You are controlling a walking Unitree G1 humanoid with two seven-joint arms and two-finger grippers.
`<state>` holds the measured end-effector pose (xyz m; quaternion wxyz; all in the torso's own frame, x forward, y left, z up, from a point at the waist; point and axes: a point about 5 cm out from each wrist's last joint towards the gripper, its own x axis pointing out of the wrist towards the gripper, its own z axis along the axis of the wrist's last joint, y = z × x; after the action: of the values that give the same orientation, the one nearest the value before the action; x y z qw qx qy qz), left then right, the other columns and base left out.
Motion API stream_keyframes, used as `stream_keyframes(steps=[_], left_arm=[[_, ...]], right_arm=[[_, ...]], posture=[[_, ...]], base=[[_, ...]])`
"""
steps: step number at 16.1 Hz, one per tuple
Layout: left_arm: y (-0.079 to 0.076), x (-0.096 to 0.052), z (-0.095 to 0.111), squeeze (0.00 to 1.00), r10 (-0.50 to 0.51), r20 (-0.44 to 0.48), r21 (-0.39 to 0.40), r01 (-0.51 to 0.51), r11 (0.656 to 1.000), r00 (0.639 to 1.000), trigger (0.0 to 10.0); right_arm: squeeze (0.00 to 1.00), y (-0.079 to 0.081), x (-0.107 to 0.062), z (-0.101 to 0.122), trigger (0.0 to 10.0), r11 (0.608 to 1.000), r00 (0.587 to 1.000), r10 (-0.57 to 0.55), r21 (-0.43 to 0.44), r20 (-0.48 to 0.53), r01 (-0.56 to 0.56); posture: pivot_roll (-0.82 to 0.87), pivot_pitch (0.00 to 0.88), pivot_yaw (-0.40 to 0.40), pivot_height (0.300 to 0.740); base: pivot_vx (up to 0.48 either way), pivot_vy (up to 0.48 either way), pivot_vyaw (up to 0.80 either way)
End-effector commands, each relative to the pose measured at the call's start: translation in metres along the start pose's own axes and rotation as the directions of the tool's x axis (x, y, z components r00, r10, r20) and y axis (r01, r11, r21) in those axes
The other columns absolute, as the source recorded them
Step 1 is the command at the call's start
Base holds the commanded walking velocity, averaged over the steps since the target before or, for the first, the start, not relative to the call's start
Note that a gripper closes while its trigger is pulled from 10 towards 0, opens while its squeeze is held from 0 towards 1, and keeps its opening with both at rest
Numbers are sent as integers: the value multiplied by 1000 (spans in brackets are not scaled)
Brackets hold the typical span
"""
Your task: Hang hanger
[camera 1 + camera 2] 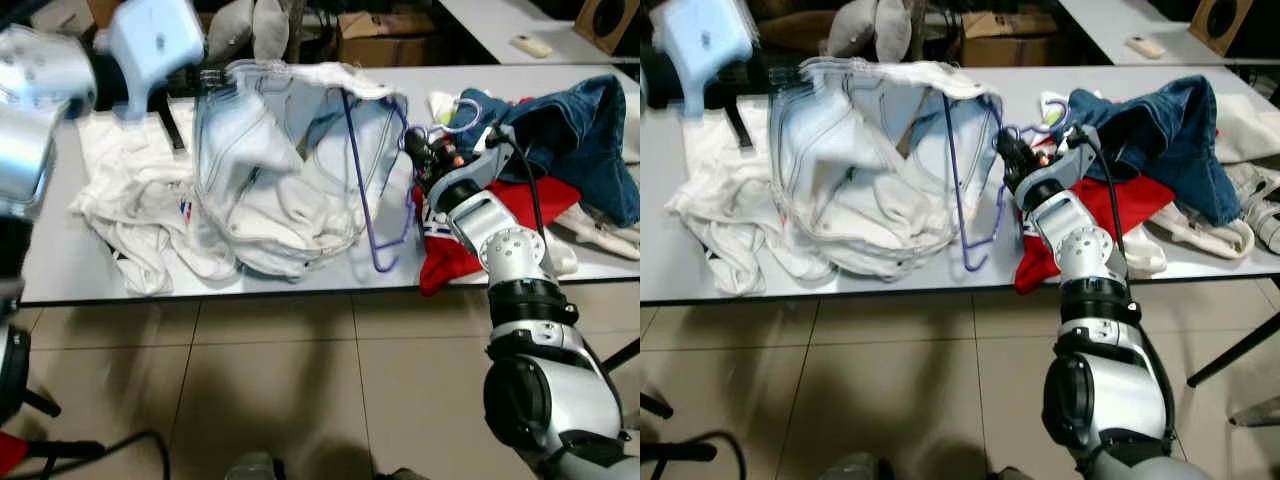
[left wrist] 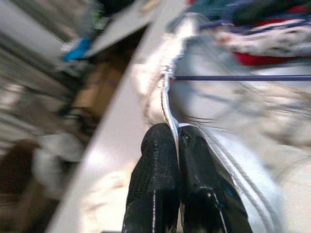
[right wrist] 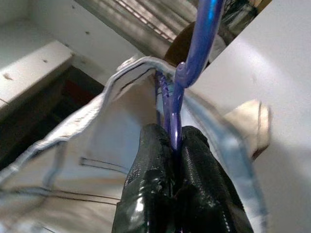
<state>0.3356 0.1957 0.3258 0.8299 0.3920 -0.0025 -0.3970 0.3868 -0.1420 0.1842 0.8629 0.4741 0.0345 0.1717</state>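
A purple wire hanger (image 1: 356,170) hangs over the white table (image 1: 300,285), its upper part tucked inside a white garment with pale blue seams (image 1: 260,170). My right gripper (image 1: 412,140) is shut on the hanger; the right wrist view shows the purple wire (image 3: 201,34) pinched in that gripper (image 3: 175,141). My left gripper (image 1: 195,80) holds the garment's top edge up at the left. In the left wrist view this gripper (image 2: 176,133) is shut on the garment's seam (image 2: 167,97). The garment hangs spread between the two grippers.
A heap of white clothes (image 1: 120,200) lies on the table's left part. Blue jeans (image 1: 570,130) and a red garment (image 1: 520,215) lie at the right, under my right arm. A cardboard box (image 1: 385,40) and another table (image 1: 500,25) stand behind. Tiled floor lies in front.
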Motion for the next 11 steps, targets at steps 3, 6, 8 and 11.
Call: stream_keyframes(steps=[3,6,8,11], left_arm=[[-32,23,-2,0,-129,82,-131,139,982,988,0],[-51,38,29,0,-225,291,-302,313,901,930,0],[-54,39,48,0,-263,404,-361,417,834,876,0],[-47,44,79,0,-242,581,-461,559,690,777,0]], right_arm=[[0,13,9,-15,10000,971,998,57,229,28,-61],[0,11,16,-32,10000,954,999,-13,300,53,-4],[0,7,18,-33,10000,940,994,-70,338,80,39],[0,4,22,-34,10000,921,982,-160,374,105,110]], posture=[[139,0,18,723],[151,0,31,723],[159,0,34,723],[172,0,53,723]], base=[[0,0,0],[0,0,0],[0,0,0],[0,0,0]])
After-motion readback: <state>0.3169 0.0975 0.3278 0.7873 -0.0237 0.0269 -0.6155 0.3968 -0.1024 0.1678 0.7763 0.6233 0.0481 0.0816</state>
